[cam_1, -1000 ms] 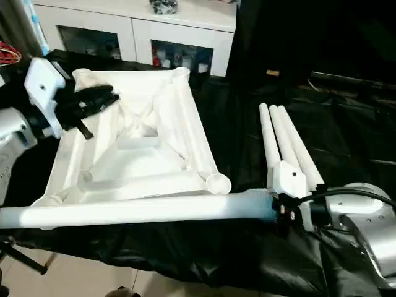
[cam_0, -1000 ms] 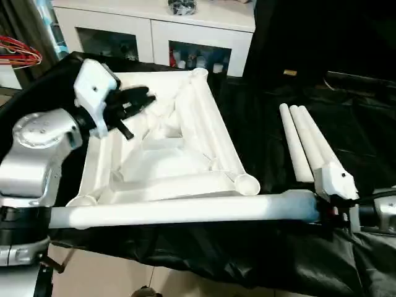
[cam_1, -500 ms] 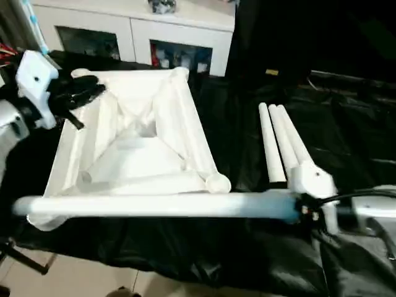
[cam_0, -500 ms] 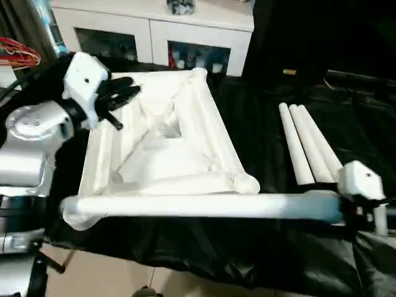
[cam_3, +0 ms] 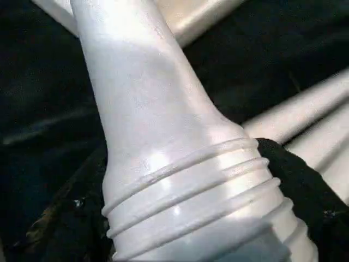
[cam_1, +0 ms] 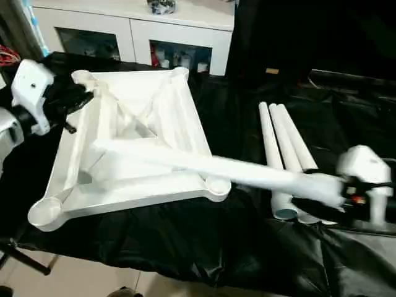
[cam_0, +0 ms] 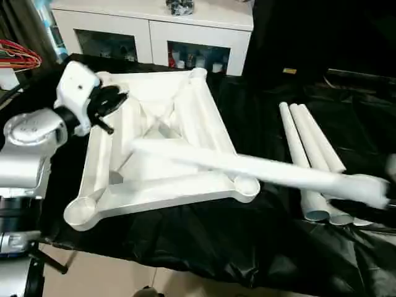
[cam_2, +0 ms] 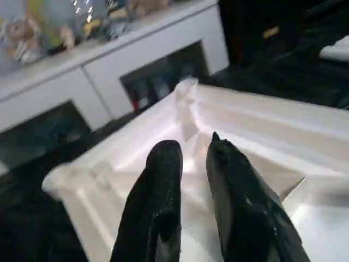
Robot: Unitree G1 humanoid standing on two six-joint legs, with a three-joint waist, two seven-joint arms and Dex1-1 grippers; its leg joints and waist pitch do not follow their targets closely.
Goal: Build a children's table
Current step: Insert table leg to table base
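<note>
Right wrist view: right end effector [cam_3: 218, 229] clamps smooth tapered leg [cam_3: 147, 93] w/ ribbed end.

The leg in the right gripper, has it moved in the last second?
Yes. The held leg swung from along the table top's near edge to diagonally over it.

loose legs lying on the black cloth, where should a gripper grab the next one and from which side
Take one of the three loose legs near its wide open end, the end nearest the robot, coming down from above. They lie flat, side by side and touching, so an outer leg gives the fingers room. The right gripper holds the fourth leg.
</note>
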